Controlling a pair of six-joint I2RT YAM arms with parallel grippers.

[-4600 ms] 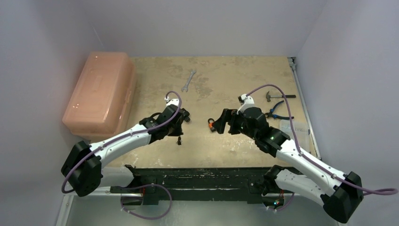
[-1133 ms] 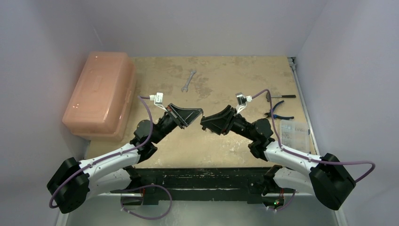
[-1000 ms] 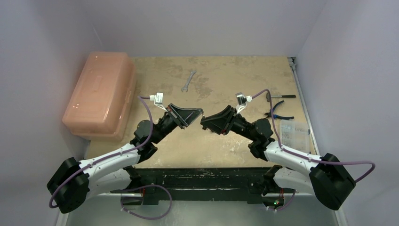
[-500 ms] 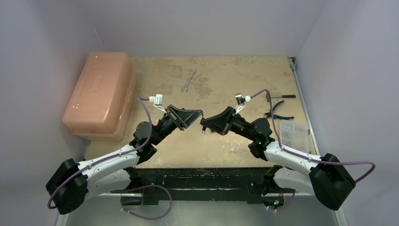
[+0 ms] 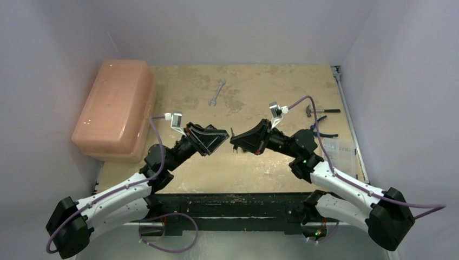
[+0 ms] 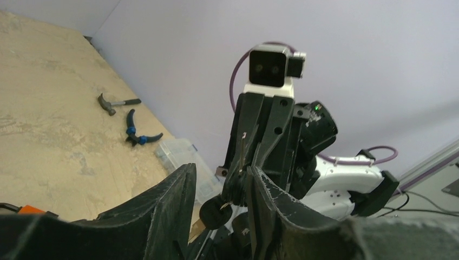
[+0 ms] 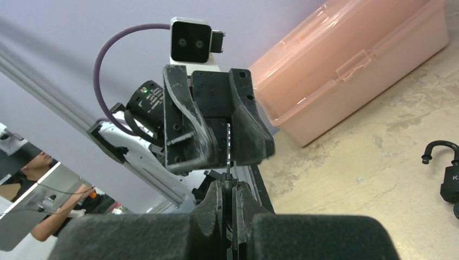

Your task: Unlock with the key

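Soft, even light from above filled the overhead view; the table [image 5: 260, 168] looked bright, shadows on it were faint, and a small glare spot sat on the pink box [image 5: 116, 108]. In the wrist views, the left gripper [image 6: 221, 169] and right gripper [image 7: 228, 187] were dark and blurred close up; the key [image 6: 212, 212] was perhaps slightly soft.

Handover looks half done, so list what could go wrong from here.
1. The right fingers pinch the key by its head and the left fingers stand apart, so it may twist or drop.
2. The padlock lies unheld on the table; it could slide when the key pushes in.
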